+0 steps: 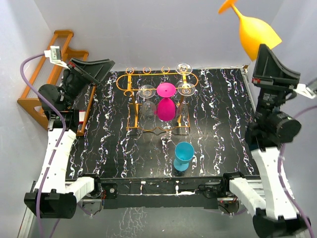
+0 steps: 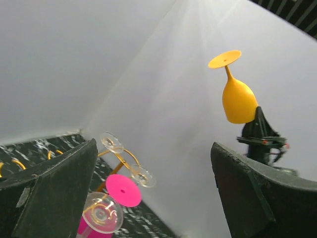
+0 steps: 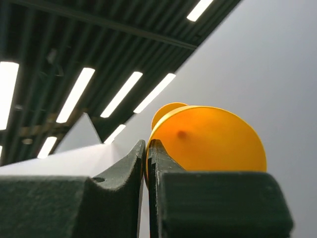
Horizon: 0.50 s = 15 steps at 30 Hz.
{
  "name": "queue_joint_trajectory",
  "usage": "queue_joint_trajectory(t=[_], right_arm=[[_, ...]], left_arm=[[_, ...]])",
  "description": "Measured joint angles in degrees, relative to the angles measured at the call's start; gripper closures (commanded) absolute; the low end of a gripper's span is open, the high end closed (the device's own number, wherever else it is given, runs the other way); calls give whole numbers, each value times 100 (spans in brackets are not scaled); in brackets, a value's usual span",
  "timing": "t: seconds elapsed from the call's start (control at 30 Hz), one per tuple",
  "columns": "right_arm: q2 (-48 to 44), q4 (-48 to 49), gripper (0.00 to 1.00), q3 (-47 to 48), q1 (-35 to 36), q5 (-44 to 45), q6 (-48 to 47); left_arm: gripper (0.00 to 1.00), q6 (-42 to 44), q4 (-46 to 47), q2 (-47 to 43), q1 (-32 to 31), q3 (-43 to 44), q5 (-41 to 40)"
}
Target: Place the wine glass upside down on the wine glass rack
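Observation:
My right gripper [image 1: 264, 50] is raised high at the far right, shut on the rim of an orange wine glass [image 1: 255, 33]. The glass is turned over, foot uppermost and tilted left. In the right wrist view the thin orange wall [image 3: 213, 141] sits pinched between the gripper's [image 3: 147, 148] fingers. The left wrist view shows the same wine glass [image 2: 237, 101] in the air. The gold wire wine glass rack [image 1: 131, 82] stands at the table's far middle, also in the left wrist view [image 2: 119, 161]. My left gripper [image 1: 101, 72] hovers open at the far left, [image 2: 153, 148] with nothing between its fingers.
On the wire rack hang a pink glass [image 1: 166, 101] and three clear glasses [image 1: 147, 99], [image 1: 185, 89], [image 1: 184, 67], all upside down. A blue glass [image 1: 184, 154] stands upright near the table's front. A brown wooden rack [image 1: 44, 74] leans by the left wall.

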Motion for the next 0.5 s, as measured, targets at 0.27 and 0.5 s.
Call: queue_joint_trajectory(t=[0.27,0.5], right_arm=[[2002,3244,92,212,1386,376,302],[3453,4878,92,1038,3777,529,-809]], left_arm=[[8,-1574,1624,260,0,-487,-173],[8,-1611,2946,229,2,-487,-201]])
